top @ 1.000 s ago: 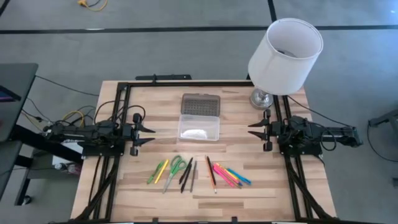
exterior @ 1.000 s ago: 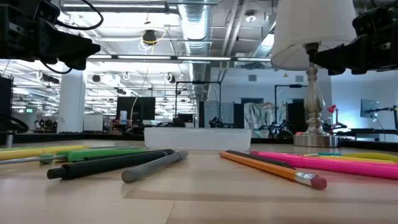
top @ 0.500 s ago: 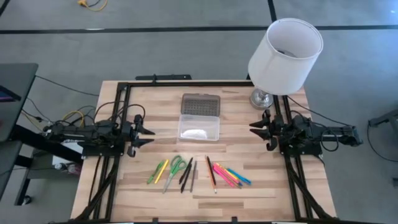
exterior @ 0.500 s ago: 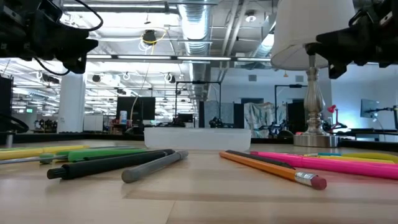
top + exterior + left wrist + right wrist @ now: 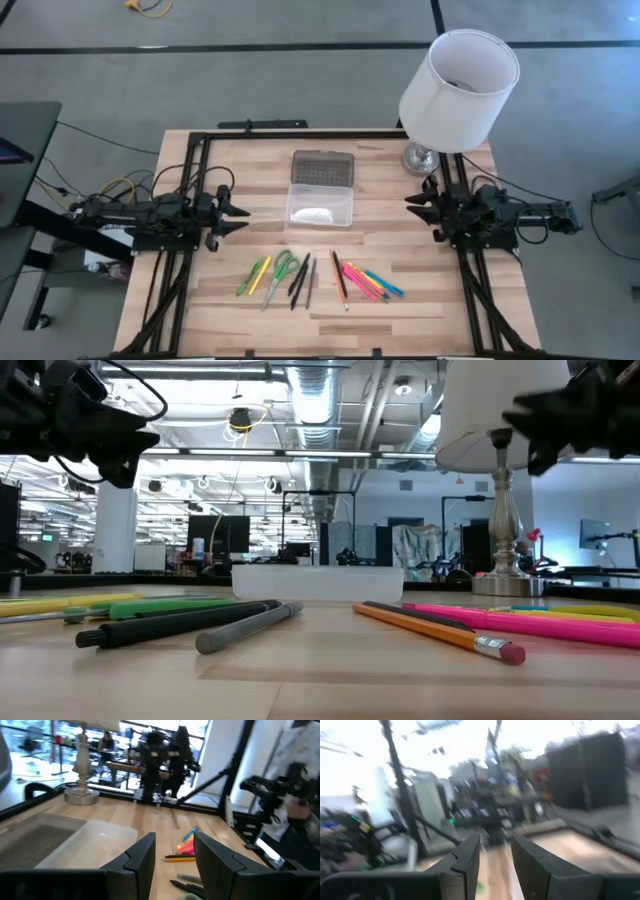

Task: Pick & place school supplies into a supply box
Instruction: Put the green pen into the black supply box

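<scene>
The supply box [image 5: 320, 203] is serving as the landmark: it is sitting open near the middle of the wooden table [image 5: 400, 300], its clear tray holding nothing that can be made out from above.

Nearer the front edge than the supply box, the school supplies are lying loose in a row on the table. In front of the box and toward the left arm's side, yellow and green markers [image 5: 253, 275] are lying beside the green-handled scissors [image 5: 282, 268], with dark pens [image 5: 301, 281] just next to them. In front of the box and toward the right arm's side, an orange pencil [image 5: 340, 279] is lying beside a fan of pink, orange and blue pens [image 5: 370, 281].

Level with the supply box and well apart from it on the left, the left gripper [image 5: 236, 214] is hovering above the table, fingers parted and gripping nothing. On the box's other side, the right gripper [image 5: 416, 209] is hovering likewise, fingers parted and empty.

Just behind the tray, the ribbed grey lid [image 5: 322, 168] is lying folded back. Farther back and to the right of the box, a white lamp [image 5: 458, 78] is standing at the table's corner.
</scene>
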Available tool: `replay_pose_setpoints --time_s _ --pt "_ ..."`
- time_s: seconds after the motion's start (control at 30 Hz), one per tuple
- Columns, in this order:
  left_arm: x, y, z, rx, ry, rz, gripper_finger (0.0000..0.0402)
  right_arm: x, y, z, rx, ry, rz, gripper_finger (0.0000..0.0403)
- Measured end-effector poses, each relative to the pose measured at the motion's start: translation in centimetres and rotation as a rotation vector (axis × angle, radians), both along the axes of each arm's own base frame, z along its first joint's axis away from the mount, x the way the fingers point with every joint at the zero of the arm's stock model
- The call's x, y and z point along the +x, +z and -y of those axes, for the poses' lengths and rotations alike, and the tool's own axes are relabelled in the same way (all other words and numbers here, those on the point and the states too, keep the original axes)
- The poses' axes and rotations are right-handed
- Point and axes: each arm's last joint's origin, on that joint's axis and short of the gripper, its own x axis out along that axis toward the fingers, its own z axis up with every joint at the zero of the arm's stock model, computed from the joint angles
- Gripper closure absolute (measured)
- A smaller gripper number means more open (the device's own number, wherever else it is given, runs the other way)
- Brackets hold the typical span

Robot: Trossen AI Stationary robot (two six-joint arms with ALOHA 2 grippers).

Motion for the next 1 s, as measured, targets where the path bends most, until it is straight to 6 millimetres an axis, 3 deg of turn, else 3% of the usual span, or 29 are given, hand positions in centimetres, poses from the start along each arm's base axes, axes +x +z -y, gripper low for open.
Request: replay_pose_setpoints --time_s 0.43,0.77,0.9,1.0 --pt "-0.8 3.6 0.2 0.226 -0.053 0.328 0.0274 0.5 5.7 -0.9 -0.196 0.038 0.138 0.0295" --pt "-3.8 10.7 0.0 0.338 0.023 0.557 0.0274 3.0 10.4 -1.0 -0.344 -0.023 0.111 0.0295" --pt "-4.4 12.9 -0.1 0.327 0.019 0.494 0.0274 4.0 11.8 -1.1 -0.347 -0.029 0.101 0.0295" --pt "-3.5 14.3 -0.1 0.292 0.024 0.358 0.0274 4.9 12.3 -0.9 -0.337 -0.073 0.057 0.0295"
